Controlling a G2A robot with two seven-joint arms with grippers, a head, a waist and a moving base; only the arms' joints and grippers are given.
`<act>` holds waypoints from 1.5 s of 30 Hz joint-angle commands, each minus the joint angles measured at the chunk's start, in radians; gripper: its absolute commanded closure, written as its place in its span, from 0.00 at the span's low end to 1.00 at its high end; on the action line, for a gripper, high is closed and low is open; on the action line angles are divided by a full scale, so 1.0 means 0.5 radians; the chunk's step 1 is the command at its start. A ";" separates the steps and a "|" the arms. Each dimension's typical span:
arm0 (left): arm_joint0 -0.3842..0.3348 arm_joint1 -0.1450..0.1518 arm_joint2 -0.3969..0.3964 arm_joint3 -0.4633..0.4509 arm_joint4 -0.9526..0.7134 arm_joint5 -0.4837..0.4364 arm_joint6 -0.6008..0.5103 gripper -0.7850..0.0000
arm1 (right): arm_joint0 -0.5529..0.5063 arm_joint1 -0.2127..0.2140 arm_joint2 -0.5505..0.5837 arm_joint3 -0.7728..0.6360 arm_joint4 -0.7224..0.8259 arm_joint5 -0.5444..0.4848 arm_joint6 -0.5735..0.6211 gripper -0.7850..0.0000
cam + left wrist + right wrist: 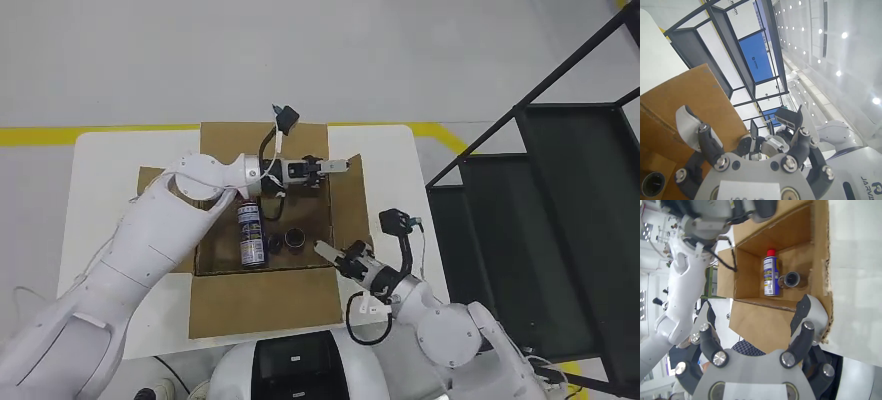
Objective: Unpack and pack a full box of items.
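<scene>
cardboard box (262, 300) sits open on the white table (110, 170), spray can (250, 235) lying inside, metal cylinder (297, 238) at its 3 o'clock. left gripper (335, 166) hangs at the box's 2 o'clock, fingers spread, empty. right gripper (335, 255) at 4 o'clock, spread too, holding nothing.

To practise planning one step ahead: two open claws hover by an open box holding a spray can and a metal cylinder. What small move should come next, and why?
Probably lower the right claw into the box toward the metal cylinder. That claw is open, empty and sits at the box corner nearest the cylinder; the spray can lies just beyond it.
</scene>
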 commanded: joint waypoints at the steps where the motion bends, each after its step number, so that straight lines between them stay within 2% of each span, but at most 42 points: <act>1: 0.035 0.037 -0.076 0.000 0.009 0.021 -0.104 0.00 | -0.013 0.001 0.026 0.039 -0.008 0.067 -0.013 0.00; 6: 0.190 0.170 -0.366 -0.090 0.115 0.095 -0.243 0.00 | 0.045 -0.005 0.010 0.176 -0.003 0.171 -0.018 0.00; 13: 0.569 0.369 -0.980 -0.393 0.140 0.182 -0.276 0.00 | 0.210 -0.020 -0.057 0.407 0.060 0.172 -0.020 0.00; 19: 0.898 0.472 -1.415 -0.639 0.149 0.269 -0.253 0.00 | 0.300 -0.030 -0.114 0.502 0.026 0.243 -0.050 0.00; 25: 1.077 0.518 -1.694 -0.694 0.122 0.327 -0.182 0.00 | 0.302 -0.030 -0.112 0.476 -0.033 0.298 -0.092 0.00; 32: 1.163 0.540 -1.844 -0.503 -0.054 0.341 -0.251 0.00 | 0.375 -0.021 -0.277 0.219 -0.394 0.320 0.015 0.00; 38: 1.290 0.553 -2.008 -0.429 -0.124 0.227 -0.124 0.00 | 0.765 -0.056 -0.643 0.292 -0.750 0.401 0.338 0.00; 45: 1.424 0.550 -2.120 -0.329 -0.195 0.066 0.052 0.00 | 1.370 -0.185 -1.119 0.722 -1.054 0.572 0.694 0.00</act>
